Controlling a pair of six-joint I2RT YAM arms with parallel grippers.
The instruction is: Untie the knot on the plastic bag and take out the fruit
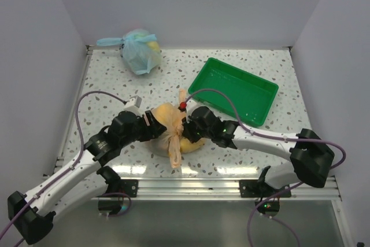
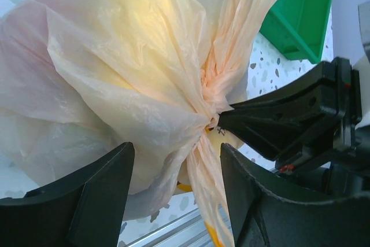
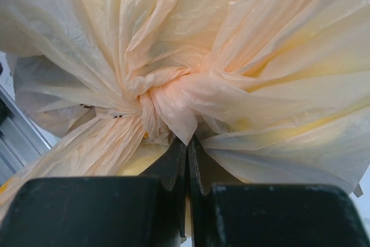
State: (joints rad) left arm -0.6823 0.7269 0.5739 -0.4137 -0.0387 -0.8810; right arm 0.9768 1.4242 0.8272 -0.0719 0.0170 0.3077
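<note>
The pale orange plastic bag (image 1: 165, 118) lies at the table's near middle, tied, with yellow fruit (image 1: 191, 144) showing through it. Its knot (image 1: 176, 131) also shows in the left wrist view (image 2: 209, 105) and the right wrist view (image 3: 165, 99). My right gripper (image 1: 186, 131) is shut on a fold of the knot; its tips (image 3: 188, 142) pinch the plastic. My left gripper (image 1: 155, 124) is open, its fingers (image 2: 98, 195) either side of the lower handle ear (image 2: 208, 189) and the bag's side. The other ear (image 1: 182, 96) points up the table.
A green tray (image 1: 234, 91) stands at the back right, also in the left wrist view (image 2: 300, 10). A light blue tied bag (image 1: 139, 50) with fruit lies at the back left. The table's metal front rail (image 1: 191, 184) runs just below the bag.
</note>
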